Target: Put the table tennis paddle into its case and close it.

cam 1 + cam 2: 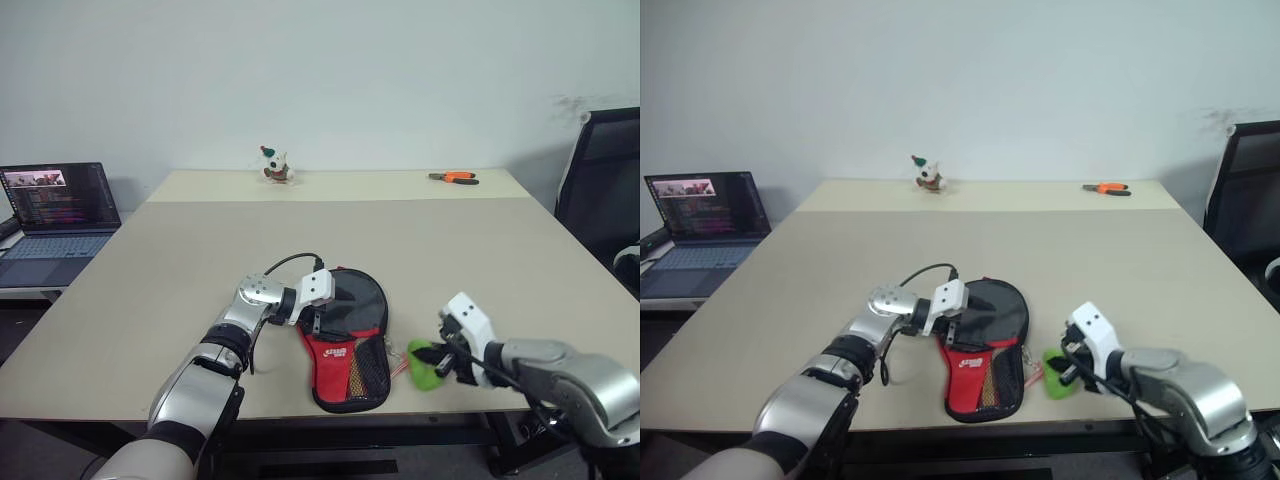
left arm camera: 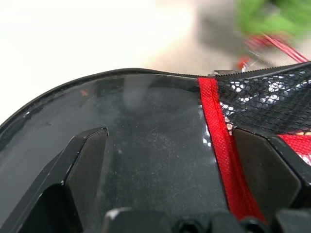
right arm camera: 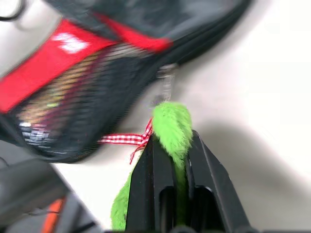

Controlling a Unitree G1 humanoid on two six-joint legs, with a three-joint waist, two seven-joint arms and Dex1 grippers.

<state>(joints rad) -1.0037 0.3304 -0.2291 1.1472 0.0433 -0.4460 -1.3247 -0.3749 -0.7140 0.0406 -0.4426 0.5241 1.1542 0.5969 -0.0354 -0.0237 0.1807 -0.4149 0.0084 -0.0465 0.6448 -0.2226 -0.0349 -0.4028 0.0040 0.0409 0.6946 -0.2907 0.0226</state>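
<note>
The case [image 1: 345, 340] lies flat near the table's front edge, black on top with a red lower panel, a white logo and a mesh pocket. The table tennis paddle is hidden. My left gripper [image 1: 318, 318] rests on the case's black upper face, and its fingers [image 2: 82, 165] are spread open on the fabric. To the right of the case my right gripper [image 1: 440, 360] is shut on a green fuzzy zip pull [image 3: 170, 126]. A metal clasp joins this pull to the zip at the case's edge.
A small toy figure [image 1: 275, 165] and orange pliers [image 1: 455, 178] lie at the table's far edge. An open laptop [image 1: 55, 215] stands on a side desk to the left. A black chair [image 1: 605, 190] stands at the right.
</note>
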